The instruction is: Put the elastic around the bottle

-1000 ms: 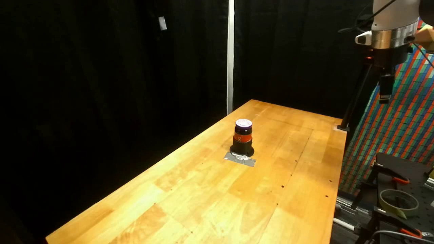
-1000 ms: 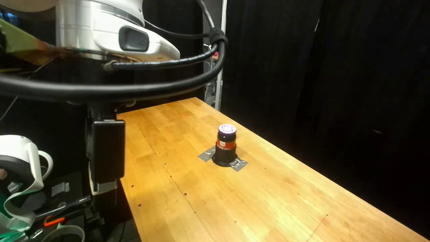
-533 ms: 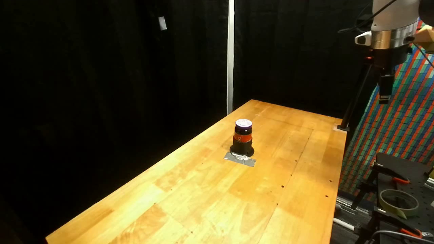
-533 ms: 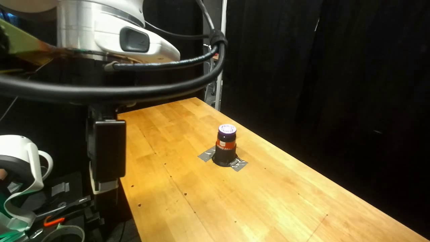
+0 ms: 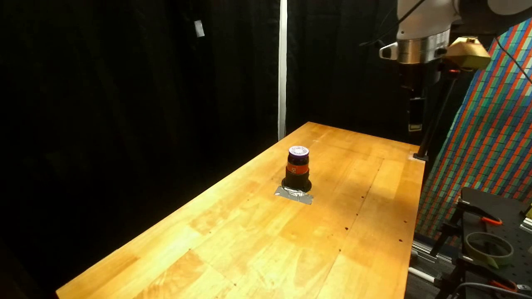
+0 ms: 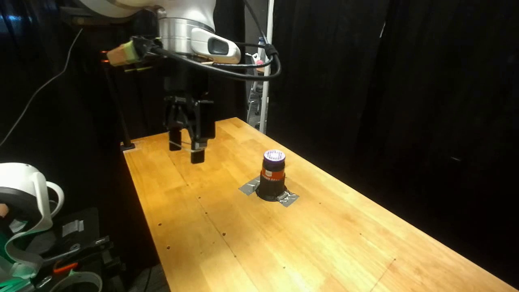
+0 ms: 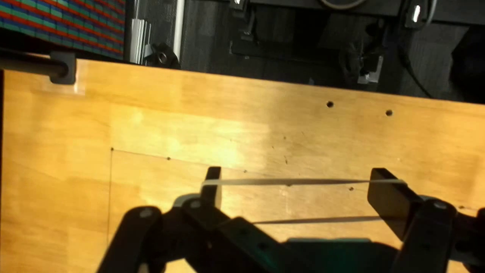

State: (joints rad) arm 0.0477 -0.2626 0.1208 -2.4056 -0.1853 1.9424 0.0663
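Observation:
The bottle (image 5: 298,169) stands upright, dark with an orange-red label and a white and purple cap. It also shows in an exterior view (image 6: 273,174), its lower part inside a black holder (image 6: 271,190) on the table. My gripper (image 7: 299,184) is open, pointing down above the table. The pale elastic (image 7: 288,182) is stretched round the outside of both fingers and spans the gap in two strands. It also shows as a thin line in an exterior view (image 6: 184,144). The gripper (image 6: 186,154) is well apart from the bottle, to its side and higher. The wrist view does not show the bottle.
Grey tape (image 6: 288,199) fixes the holder to the wooden table (image 5: 266,249). A black pole stands on a foot (image 7: 62,68) at a table corner. A side stand with a tape roll (image 5: 489,249) is beyond the table edge. Black curtains hang behind.
The arm was almost still between the earlier frames. Since then the gripper has moved in over the table, closer to the bottle, and both fingers now show. The bottle has not moved.

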